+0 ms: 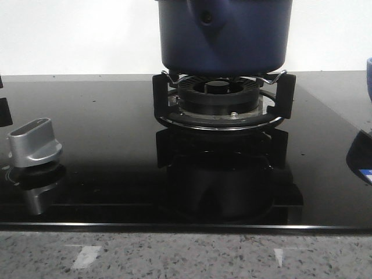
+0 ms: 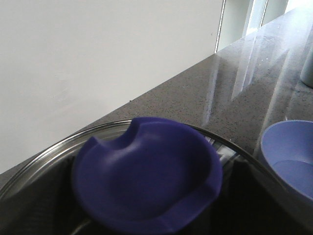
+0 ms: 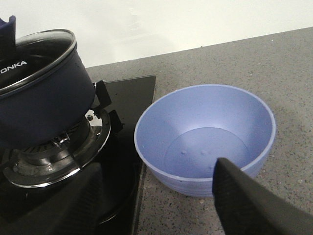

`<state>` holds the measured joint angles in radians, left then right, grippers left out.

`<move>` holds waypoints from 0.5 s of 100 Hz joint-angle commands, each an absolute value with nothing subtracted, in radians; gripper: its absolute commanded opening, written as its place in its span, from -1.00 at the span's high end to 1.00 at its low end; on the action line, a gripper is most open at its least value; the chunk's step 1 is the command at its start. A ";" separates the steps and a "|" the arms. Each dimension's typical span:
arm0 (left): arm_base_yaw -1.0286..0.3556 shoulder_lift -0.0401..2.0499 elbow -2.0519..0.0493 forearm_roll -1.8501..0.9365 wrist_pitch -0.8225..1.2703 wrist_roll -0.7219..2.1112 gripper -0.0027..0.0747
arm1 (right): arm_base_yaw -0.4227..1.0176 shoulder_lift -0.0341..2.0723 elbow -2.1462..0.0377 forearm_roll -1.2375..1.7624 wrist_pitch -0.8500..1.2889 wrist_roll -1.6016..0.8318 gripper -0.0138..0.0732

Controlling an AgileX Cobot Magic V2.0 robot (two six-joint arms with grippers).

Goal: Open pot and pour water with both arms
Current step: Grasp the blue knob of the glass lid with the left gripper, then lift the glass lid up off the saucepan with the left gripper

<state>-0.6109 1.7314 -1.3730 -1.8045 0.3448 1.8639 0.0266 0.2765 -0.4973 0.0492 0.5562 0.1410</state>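
Note:
The pot (image 1: 224, 40), large and dark navy, stands on the burner (image 1: 218, 96); it shows in the right wrist view too, pot (image 3: 44, 103), with its glass lid (image 3: 39, 54) resting on it. In the left wrist view the lid's blue knob (image 2: 146, 181) fills the space between my left gripper's (image 2: 146, 215) dark fingers (image 2: 264, 205), which stand wide apart on either side of it. My right gripper (image 3: 159, 166) hangs open over the counter, beside a light-blue bowl (image 3: 205, 137). No water shows.
A silver stove knob (image 1: 35, 142) sits at the hob's front left. The black glass hob (image 1: 104, 116) ends just left of the bowl, with speckled stone counter (image 3: 274, 63) beyond and a white wall behind.

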 commanded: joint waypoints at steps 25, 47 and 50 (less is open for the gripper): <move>-0.615 1.718 -1.458 -1.872 0.384 1.858 -0.48 | 0.028 0.295 -0.532 0.037 0.471 0.134 -0.32; -0.615 1.746 -1.458 -1.872 0.387 1.858 -0.48 | 0.028 0.295 -0.532 0.037 0.458 0.134 -0.32; -0.615 1.748 -1.458 -1.872 0.396 1.858 -0.47 | 0.028 0.295 -0.532 0.037 0.458 0.134 -0.32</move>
